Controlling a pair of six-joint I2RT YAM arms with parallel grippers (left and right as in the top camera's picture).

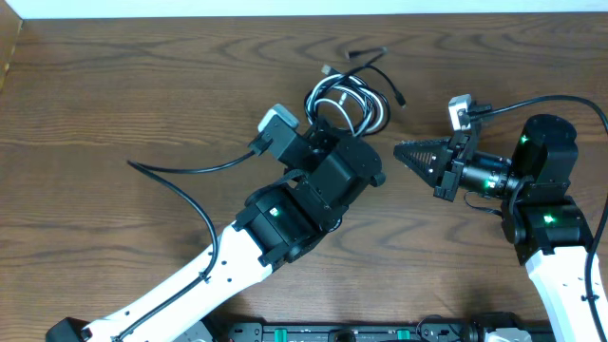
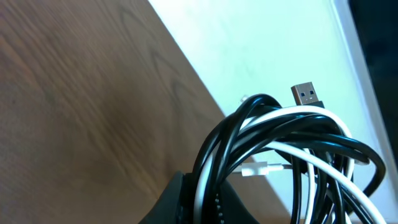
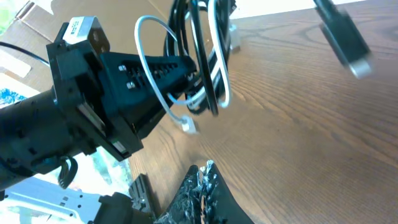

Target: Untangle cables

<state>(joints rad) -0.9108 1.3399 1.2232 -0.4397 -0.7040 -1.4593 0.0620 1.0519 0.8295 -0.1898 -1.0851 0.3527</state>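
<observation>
left hand (image 3: 189, 70) gripping cables (image 2: 292, 115), right hand (image 1: 399, 150) closed

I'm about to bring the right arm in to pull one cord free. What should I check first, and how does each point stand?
1. Left gripper clamped on the cables: ok, it is shut on the bundle.
2. Cords separated: not ok, the black cable and white cable loop through each other.
3. Right gripper free: ok, it holds nothing and sits apart from the bundle.
4. Right jaws ready to grab: not ok, they are shut.
5. Loose end to take: ok, a white plug dangles below the bundle and a USB plug sticks out.
6. Which cord each plug belongs to: cannot tell.
</observation>
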